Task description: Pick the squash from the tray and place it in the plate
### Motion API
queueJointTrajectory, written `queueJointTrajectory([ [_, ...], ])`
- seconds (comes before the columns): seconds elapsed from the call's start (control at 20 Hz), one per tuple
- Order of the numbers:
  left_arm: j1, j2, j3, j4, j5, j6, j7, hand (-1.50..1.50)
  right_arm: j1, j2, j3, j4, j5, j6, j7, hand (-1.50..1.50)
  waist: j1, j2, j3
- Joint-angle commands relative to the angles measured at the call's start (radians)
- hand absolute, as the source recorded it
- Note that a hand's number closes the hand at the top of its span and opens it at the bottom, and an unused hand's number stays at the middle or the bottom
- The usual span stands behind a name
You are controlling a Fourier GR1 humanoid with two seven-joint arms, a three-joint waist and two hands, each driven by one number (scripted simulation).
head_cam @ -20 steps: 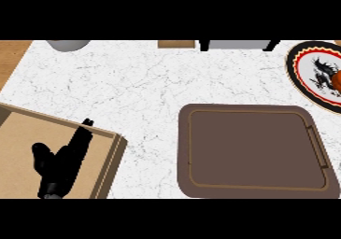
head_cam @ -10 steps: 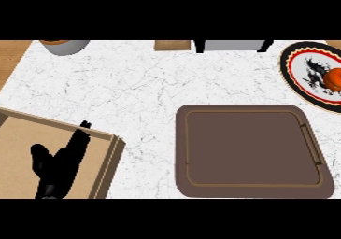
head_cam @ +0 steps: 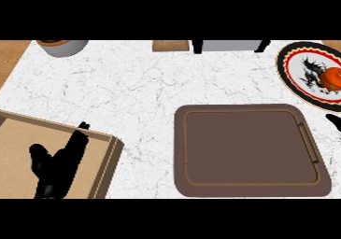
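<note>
Squash (head_cam: 333, 78): there it is, orange and round, sitting on the plate at the far right, well apart from the tray.
Plate (head_cam: 301, 59): dark rim, red ring, white middle with black marks; its right side is cut off by the view's edge.
Tray (head_cam: 249, 149): brown, bare, lying flat on the white marbled bench (head_cam: 131, 88).
Left hand (head_cam: 57, 165): open, fingers straight and close together, thumb out to the side, over a tan box (head_cam: 21, 144) at lower left; the wrist runs out of view below.
Right hand (head_cam: 336, 123): only a black tip shows at the right edge, just beside the tray's corner; whether its fingers are apart or together, I cannot tell.
Far edge: a grey pot (head_cam: 62, 45) at top left, partly cut off.
</note>
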Motion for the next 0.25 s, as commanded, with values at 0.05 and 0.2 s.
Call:
queueJointTrajectory([
  [0.05,-0.062,-0.052,0.009,0.057,0.002,-0.022,0.016,0.00,0.101,0.127,0.072,-0.194,0.016,-0.050,0.069,-1.50,-0.011,0.015,-0.020],
  [0.2,-0.011,-0.096,-0.038,0.066,-0.039,0.005,-0.024,0.00,0.158,0.150,0.095,-0.282,0.024,-0.068,0.126,-1.50,-0.007,0.017,-0.020],
])
